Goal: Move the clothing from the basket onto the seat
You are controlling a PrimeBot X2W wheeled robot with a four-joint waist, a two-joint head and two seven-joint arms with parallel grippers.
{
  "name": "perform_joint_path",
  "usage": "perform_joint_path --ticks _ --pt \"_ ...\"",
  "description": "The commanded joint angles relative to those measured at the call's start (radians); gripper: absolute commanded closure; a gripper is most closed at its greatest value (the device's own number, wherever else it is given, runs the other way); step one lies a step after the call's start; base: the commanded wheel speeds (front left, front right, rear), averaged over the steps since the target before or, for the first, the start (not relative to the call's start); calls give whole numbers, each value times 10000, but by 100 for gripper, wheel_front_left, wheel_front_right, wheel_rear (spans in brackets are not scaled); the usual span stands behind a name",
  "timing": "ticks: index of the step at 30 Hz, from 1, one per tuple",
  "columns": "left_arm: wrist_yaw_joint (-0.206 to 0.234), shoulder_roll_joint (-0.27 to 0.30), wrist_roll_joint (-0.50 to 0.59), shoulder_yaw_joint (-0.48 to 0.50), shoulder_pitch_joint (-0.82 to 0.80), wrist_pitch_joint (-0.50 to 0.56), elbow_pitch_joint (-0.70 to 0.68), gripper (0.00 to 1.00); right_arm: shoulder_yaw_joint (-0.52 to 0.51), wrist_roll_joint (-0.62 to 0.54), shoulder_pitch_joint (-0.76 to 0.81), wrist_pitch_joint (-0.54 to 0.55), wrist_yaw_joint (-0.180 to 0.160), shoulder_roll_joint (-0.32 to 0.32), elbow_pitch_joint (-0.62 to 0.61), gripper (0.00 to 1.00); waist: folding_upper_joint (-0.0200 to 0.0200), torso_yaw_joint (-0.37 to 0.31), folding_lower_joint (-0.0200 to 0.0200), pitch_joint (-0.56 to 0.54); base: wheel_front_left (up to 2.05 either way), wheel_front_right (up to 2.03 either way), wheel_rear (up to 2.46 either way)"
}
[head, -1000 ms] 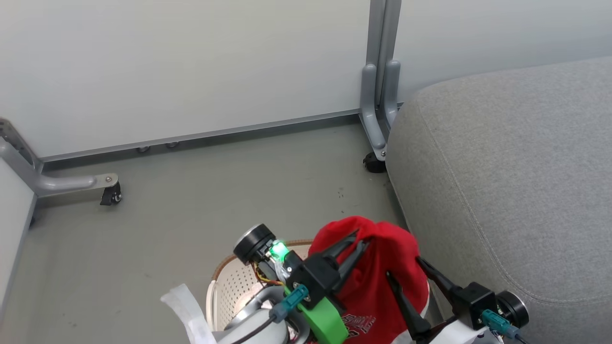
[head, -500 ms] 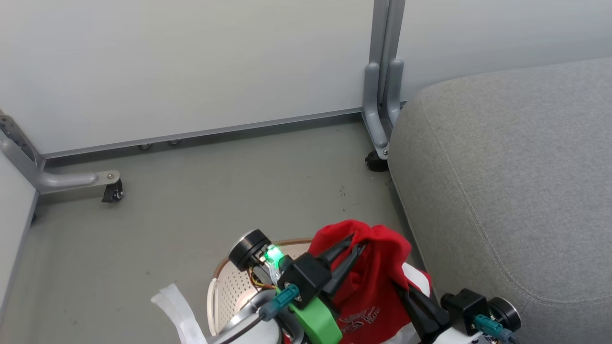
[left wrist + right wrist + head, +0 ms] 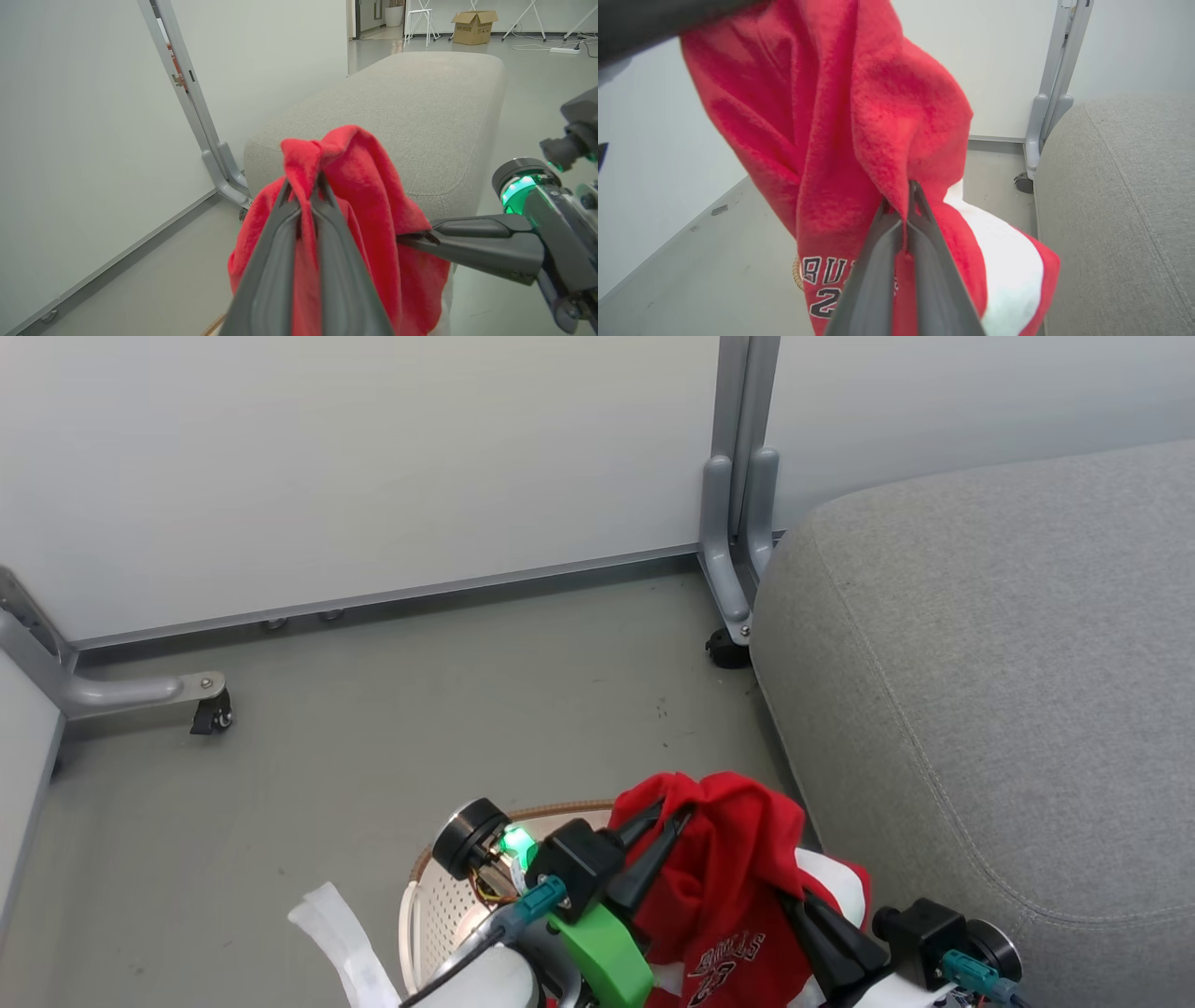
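Hidden: only a curve of brown rim and some perforated wall of the basket point(image 3: 434, 919) shows, below and behind the left gripper point(image 3: 670, 814). The arm and the cloth cover the rest, and what lies inside cannot be seen.
Cut off: the lower end of the clothing point(image 3: 738, 868) runs out of the picture beneath both grippers.
Hard to read: the black-and-white lettering point(image 3: 826, 275) is partly behind the right gripper's fingers. Only its first letters and one numeral show in the right wrist view.
Left gripper: closed on a bunched fold at the top of the clothing, which peaks just above its fingertips.
Right gripper point(image 3: 909, 189): closed, pinching an edge of the same cloth lower down, to the right of the left gripper.
Clothing: red and fleecy, with a white panel point(image 3: 1004, 266) hanging below the right gripper's tips. It is held in the air between the two grippers, over the basket and apart from the seat.
Seat point(image 3: 980, 663): grey and woven, its rounded edge and stitched seam just right of the right gripper.
Around: grey floor point(image 3: 420, 709) ahead of the grippers and a pale wall panel point(image 3: 373, 457) beyond. A metal post point(image 3: 733, 523) with a caster point(image 3: 724, 653) stands at the seat's corner.
Beside the left arm: a white strip point(image 3: 336, 943).
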Motion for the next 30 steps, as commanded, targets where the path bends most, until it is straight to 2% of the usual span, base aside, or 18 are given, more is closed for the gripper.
perform_joint_path --ticks 1,17,23,30 --pt "68 -37 -68 131 148 -66 34 0 -33 47 -7 -31 -3 -19 -69 100 0 -21 1 4 0 0 0" --pt "-97 61 -348 15 218 -207 123 0 -587 -17 -121 -32 -3 25 -427 100 0 -418 1 201 0 0 0" --pt "-91 157 -448 57 260 -328 71 0 -1005 -174 39 -31 -3 -17 -812 100 0 -976 1 472 0 0 0" --pt "-46 203 -248 25 59 -547 36 0 -1422 -316 228 -32 -3 -136 -1493 100 0 -2019 1 1071 0 0 0"
